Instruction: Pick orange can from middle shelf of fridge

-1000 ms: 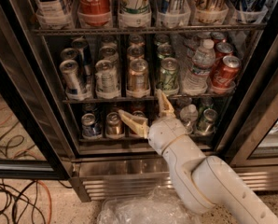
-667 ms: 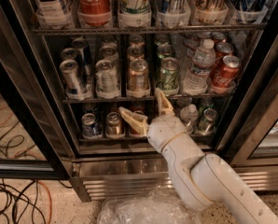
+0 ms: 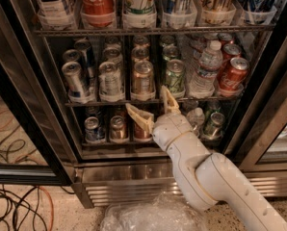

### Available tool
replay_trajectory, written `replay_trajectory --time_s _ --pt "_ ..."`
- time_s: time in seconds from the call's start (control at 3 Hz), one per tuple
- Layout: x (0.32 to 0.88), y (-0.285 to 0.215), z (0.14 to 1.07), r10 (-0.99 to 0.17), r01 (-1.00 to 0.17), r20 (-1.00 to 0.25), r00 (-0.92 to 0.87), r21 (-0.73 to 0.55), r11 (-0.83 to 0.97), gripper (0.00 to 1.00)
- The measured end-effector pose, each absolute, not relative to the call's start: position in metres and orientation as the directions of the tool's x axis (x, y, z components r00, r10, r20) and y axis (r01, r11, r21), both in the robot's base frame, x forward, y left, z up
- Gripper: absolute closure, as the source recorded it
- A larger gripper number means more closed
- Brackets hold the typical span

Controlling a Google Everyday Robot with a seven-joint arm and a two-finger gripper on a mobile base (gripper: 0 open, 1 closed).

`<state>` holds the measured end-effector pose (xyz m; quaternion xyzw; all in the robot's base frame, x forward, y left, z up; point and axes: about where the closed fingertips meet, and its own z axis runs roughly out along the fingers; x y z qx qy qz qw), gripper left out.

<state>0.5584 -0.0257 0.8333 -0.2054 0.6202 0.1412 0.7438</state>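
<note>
The orange can stands upright at the front of the middle shelf of the fridge, between a silver can and a green-and-white can. My gripper is open in front of the shelf's front edge, just below the orange can. One finger points left below the can and the other points up at the can's right side. Neither finger touches the can. The white arm comes in from the lower right.
Red Coca-Cola cans and a water bottle fill the shelf's right side. The rack above holds tall cans. Small cans stand on the lower shelf. The open glass door, floor cables and crumpled plastic lie nearby.
The gripper has risen a little toward the middle shelf's front edge, staying open. The cans have not moved.
</note>
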Motion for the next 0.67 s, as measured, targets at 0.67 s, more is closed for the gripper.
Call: replay_trajectory --time_s 0.67 --pt "0.6184 -0.0335 0.8394 -0.06 -0.424 -0.979 0.197 -0.14 0.895 0.27"
